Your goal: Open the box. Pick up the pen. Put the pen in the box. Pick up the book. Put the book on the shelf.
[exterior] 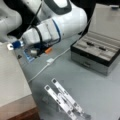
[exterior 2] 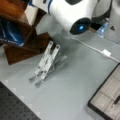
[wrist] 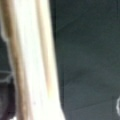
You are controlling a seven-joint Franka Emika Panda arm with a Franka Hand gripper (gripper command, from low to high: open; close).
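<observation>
I see the box (exterior: 96, 51) lying open near the table's (exterior: 100, 95) right edge in a front view, and in both front views a dark slim thing that may be the pen (exterior: 102, 48) rests in its beige lining. My gripper is at the left edge of one front view and outside the other, so I cannot tell how its fingers stand. What looks like the book (wrist: 32, 62), close and blurred, fills my wrist view's left, the shelf (exterior 2: 27, 47) is cut off at a front view's left, and the metal stand (exterior 2: 46, 62) lies beside it.
</observation>
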